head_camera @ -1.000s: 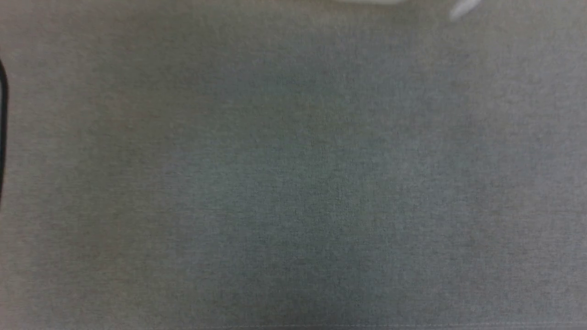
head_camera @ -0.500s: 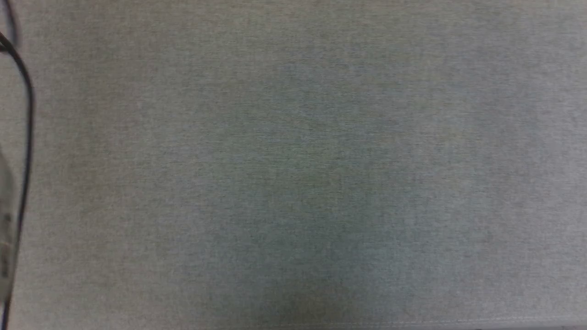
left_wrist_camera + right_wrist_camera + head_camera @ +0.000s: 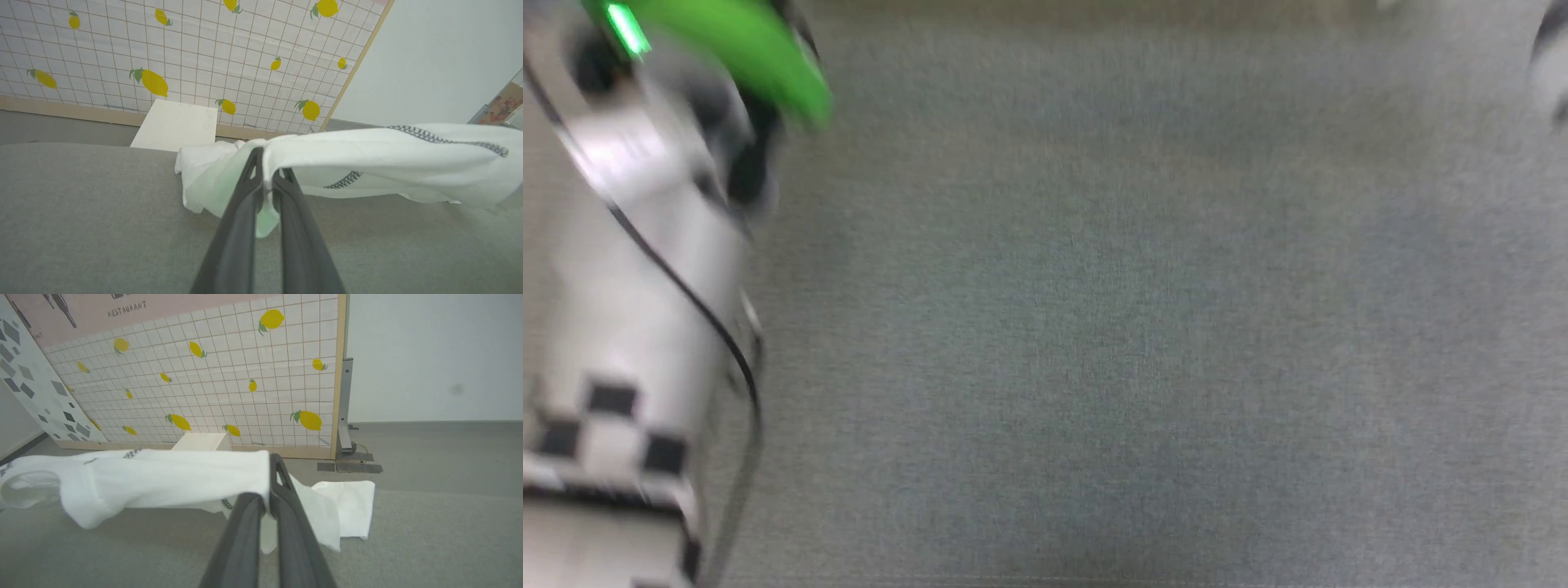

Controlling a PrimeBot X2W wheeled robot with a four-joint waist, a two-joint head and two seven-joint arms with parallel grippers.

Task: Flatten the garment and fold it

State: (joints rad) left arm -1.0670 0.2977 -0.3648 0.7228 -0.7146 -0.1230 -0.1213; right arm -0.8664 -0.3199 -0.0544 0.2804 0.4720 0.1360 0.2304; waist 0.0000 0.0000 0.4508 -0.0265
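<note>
The left gripper (image 3: 267, 179) and the right gripper (image 3: 267, 486) are each pinched on an edge of the garment (image 3: 388, 147) (a white shirt). It hangs between them over the grey table (image 3: 81, 212), a lemon-patterned panel (image 3: 184, 49) beyond.

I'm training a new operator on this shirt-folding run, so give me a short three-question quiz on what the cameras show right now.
1. True or false: the garment lies fully flat on the grey surface.
2. What is printed on the tiled panel behind the white box? A lemons, B cherries, C apples.
3. Fill in: the left gripper and the right gripper are each shut on the ___.

Key: 1 false, a span of it hangs lifted from the grippers; 2 A; 3 garment.
</note>
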